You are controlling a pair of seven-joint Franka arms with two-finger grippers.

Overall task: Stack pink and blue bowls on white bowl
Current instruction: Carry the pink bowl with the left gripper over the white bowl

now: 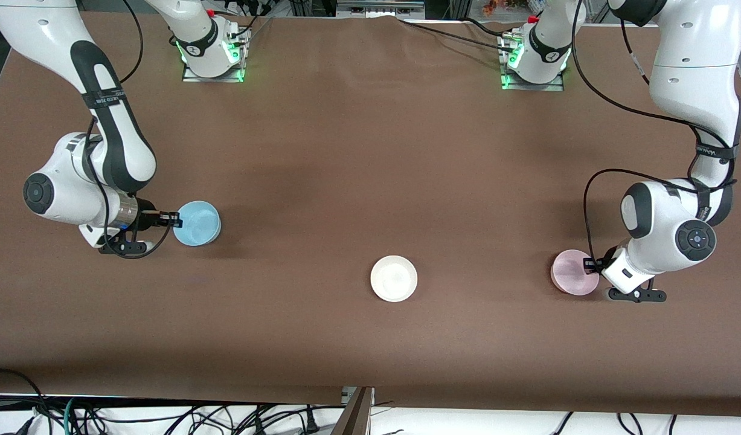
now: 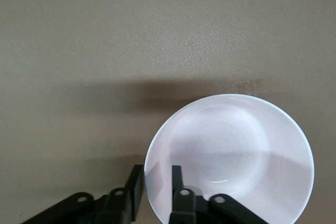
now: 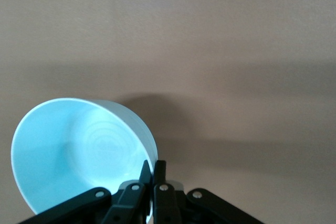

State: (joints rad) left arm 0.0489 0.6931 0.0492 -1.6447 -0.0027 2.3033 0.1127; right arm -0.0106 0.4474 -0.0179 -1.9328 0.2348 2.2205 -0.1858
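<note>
one tool grips a bowl by the rim: right tool (image 1: 172, 219) is closed on the blue bowl (image 1: 197, 223), tilted, at its end of the desk (image 1: 358, 151); left tool (image 1: 589, 264) is still closing on the pink bowl's rim. white bowl (image 1: 394, 278) sits between them.

blue bowl (image 1: 197, 223) tilted, pink bowl (image 1: 573, 272), white bowl (image 1: 394, 278) upright

Blue bowl (image 3: 79, 156), pink bowl (image 2: 231, 156) looking like smooth plastic, catching soft sheen. White bowl (image 1: 394, 278) appearing smooth. Tabletop (image 1: 358, 151) showing matt brown, faintly grained. Arm shells gleaming glossy white.
</note>
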